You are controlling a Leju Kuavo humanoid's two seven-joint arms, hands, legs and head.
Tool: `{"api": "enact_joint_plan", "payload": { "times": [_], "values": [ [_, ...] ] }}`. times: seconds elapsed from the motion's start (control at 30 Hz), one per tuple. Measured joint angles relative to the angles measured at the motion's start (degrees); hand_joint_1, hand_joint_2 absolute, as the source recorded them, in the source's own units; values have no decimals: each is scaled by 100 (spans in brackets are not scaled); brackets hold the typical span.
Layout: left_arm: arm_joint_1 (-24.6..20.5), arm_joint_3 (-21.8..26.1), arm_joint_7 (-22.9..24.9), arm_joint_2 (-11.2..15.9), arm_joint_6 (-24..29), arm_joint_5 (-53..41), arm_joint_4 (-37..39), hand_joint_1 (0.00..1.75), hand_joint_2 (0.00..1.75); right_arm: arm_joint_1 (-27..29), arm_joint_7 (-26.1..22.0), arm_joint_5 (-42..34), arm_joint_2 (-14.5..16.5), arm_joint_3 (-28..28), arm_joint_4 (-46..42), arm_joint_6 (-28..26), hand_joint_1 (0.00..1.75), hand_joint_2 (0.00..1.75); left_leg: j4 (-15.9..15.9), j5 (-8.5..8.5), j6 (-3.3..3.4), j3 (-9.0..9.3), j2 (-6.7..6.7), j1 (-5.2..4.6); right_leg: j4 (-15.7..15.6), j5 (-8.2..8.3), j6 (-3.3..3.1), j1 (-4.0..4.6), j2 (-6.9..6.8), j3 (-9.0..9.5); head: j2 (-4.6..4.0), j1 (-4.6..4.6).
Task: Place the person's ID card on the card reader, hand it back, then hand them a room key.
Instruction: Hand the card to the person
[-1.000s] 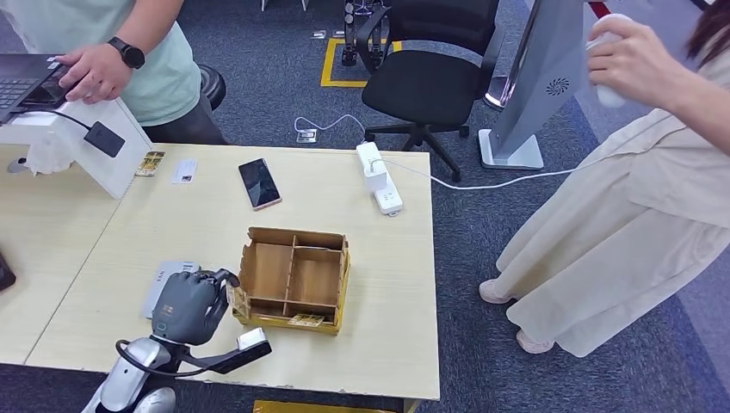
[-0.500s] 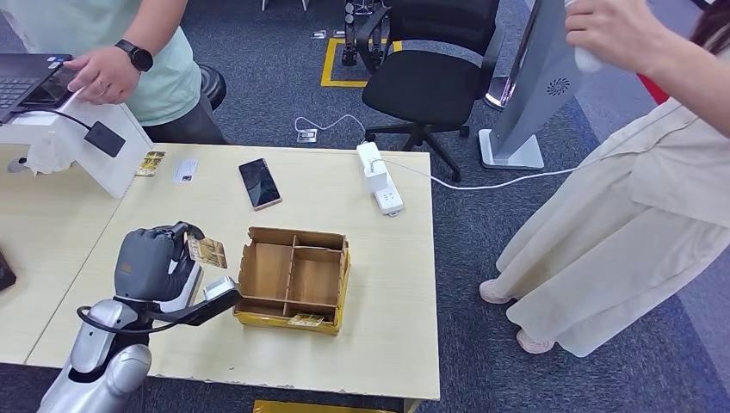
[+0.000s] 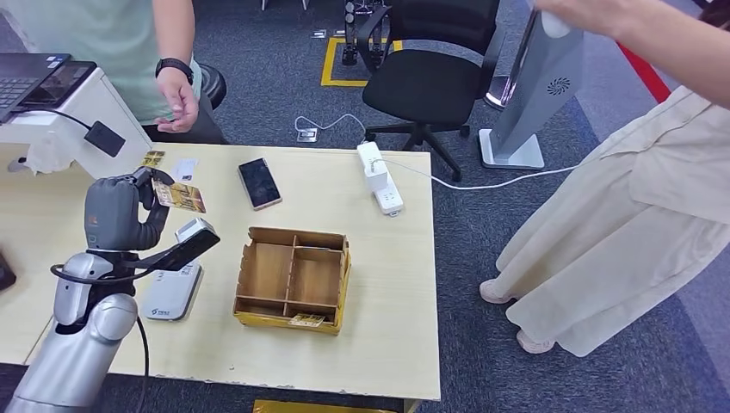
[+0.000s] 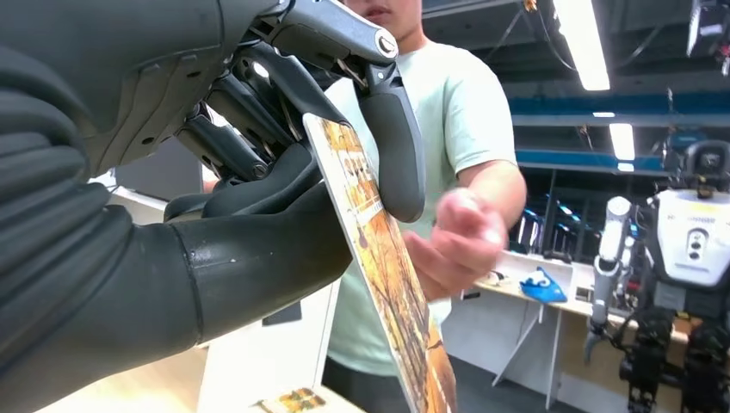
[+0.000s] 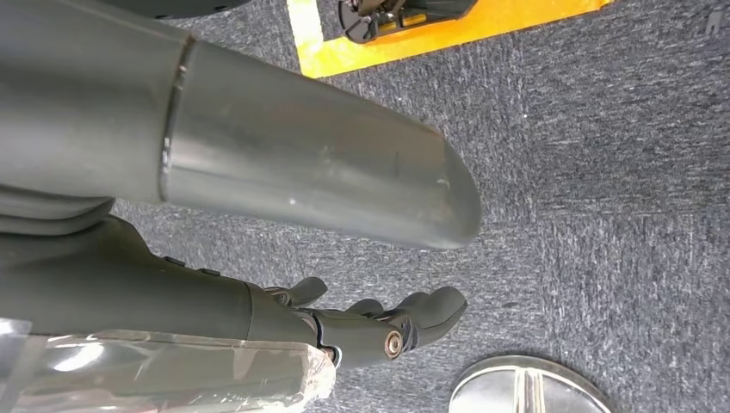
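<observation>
left robot hand [image 3: 116, 215] raised from box, key card [image 3: 179, 196] now held toward person's hand [image 3: 178, 101]

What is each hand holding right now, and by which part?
The left hand pinches a patterned room key card by one end, between thumb and fingers. The right hand hangs over the carpet and holds nothing.

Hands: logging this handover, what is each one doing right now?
Left hand: holding the room key card.
Right hand: open, holding nothing.
</observation>
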Motion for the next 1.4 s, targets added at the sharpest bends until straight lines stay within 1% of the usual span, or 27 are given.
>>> {"api": "enact_joint_plan", "payload": {
  "times": [0.27, 0.57, 0.9, 1.23, 1.27, 1.37, 1.4],
  "values": [
    [-822, 39, 251, -2, 75, 69, 617, 175, 175, 0, 49, -37, 0, 117, 34, -1, 0, 0, 0, 3, 0, 0, 0, 0, 1, 2, 0, 0, 0, 1, 1, 0],
    [-1410, 40, 483, -22, 419, -123, 1334, 175, 175, 5, 105, -125, 0, 172, 75, -8, 0, 0, 0, 3, 0, 0, 1, 0, 1, 2, 0, 0, 2, 0, 1, 0],
    [-1653, 40, 581, -126, 733, -177, 1744, 175, 175, 31, 118, -162, -1, 236, 110, -82, 0, 0, 1, 3, 0, 0, 2, 0, 1, 4, 3, 0, 4, 0, 1, 0],
    [-1692, 98, 582, -238, 861, 33, 1889, 175, 175, 65, 117, -271, -8, 247, 129, -107, 0, 0, 1, 3, 0, -1, 2, 0, 1, 4, 3, 0, 4, 0, 1, 1],
    [-1690, 109, 582, -247, 863, 48, 1897, 168, 175, 65, 117, -278, -8, 247, 129, -107, 0, 0, 1, 3, 0, -1, 2, 0, 1, 4, 3, 0, 4, 0, 0, 0],
    [-1686, 130, 582, -264, 872, 71, 1908, 37, 175, 65, 117, -288, -9, 247, 129, -107, 0, 0, 1, 3, 0, -1, 2, 0, 1, 4, 3, 0, 4, 0, 1, -1],
    [-1685, 134, 581, -267, 880, 86, 1910, 0, 175, 65, 117, -293, -9, 247, 129, -107, 0, 0, 1, 3, 0, -1, 2, 0, 1, 4, 3, 0, 4, 0, 1, -1]
  ]
}}
